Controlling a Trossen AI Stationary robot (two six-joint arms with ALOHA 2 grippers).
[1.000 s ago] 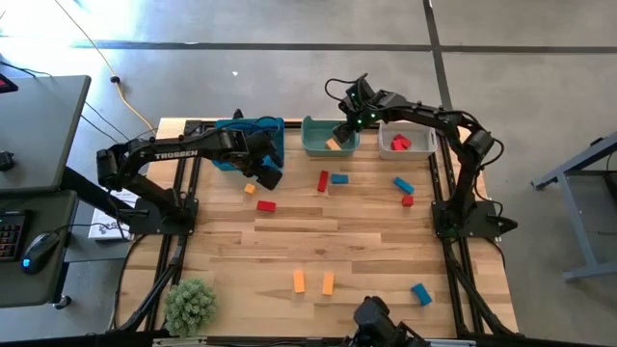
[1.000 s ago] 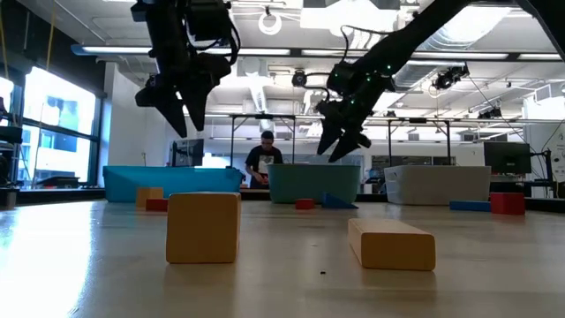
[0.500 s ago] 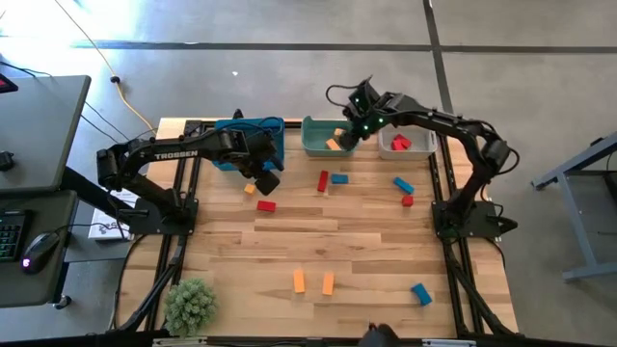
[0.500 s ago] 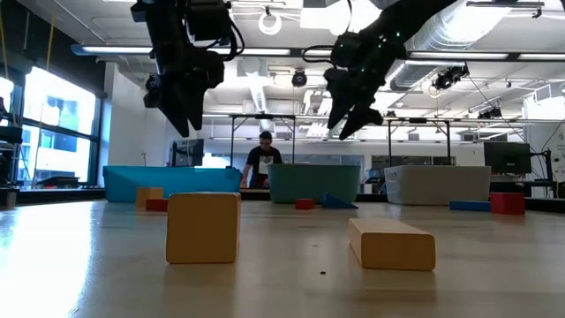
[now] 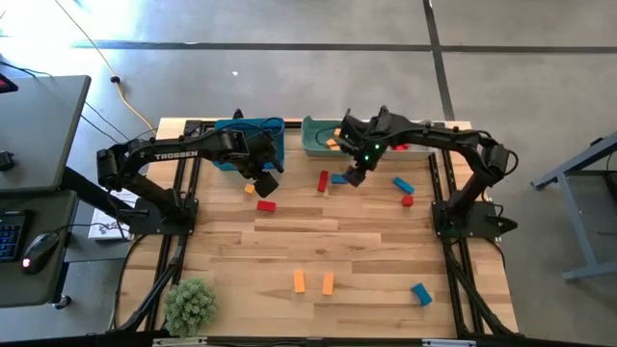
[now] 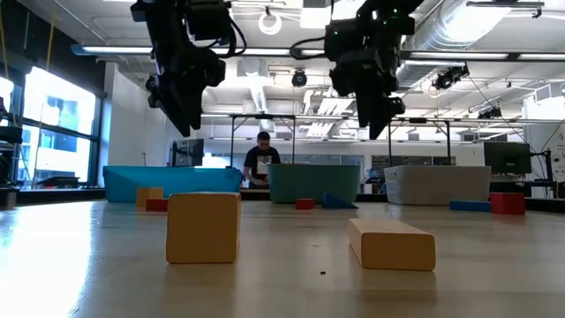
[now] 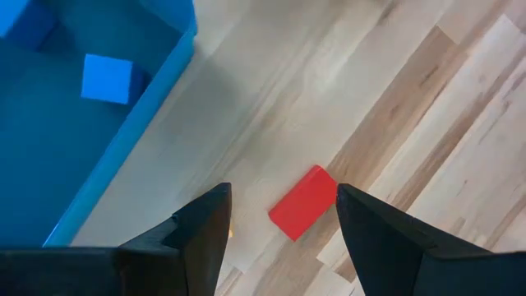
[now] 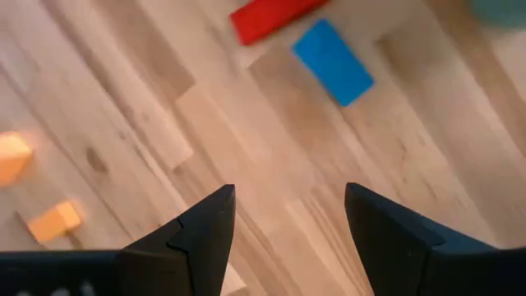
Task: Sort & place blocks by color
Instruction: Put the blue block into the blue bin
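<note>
Blocks lie scattered on the table (image 5: 289,246). Near the bins: a red bar (image 5: 323,181) beside a blue bar (image 5: 339,178), a second blue bar (image 5: 403,185) with a small red cube (image 5: 408,200) next to it, a red block (image 5: 266,205) and a small orange cube (image 5: 250,189) close to the blue bin (image 5: 275,125). Toward the near edge: two orange bars (image 5: 299,280) side by side, and a blue block (image 5: 421,293) apart to the right. Blue blocks lie inside the blue bin. An orange block (image 5: 332,145) shows in the teal bin (image 5: 313,135); red blocks (image 5: 403,146) lie in the white bin, mostly hidden by the right arm.

Left gripper (image 5: 267,176): raised above the table just beside the blue bin, over the red block; fingers (image 7: 201,226) well apart, holding nothing.

Right gripper (image 5: 353,177): raised above the table in front of the teal bin, next to the red and blue bars; fingers (image 8: 205,226) well apart, holding nothing.

A plant (image 5: 190,305) stands at the table's near left corner. In the low view a person (image 6: 262,162) shows in the room behind the bins
</note>
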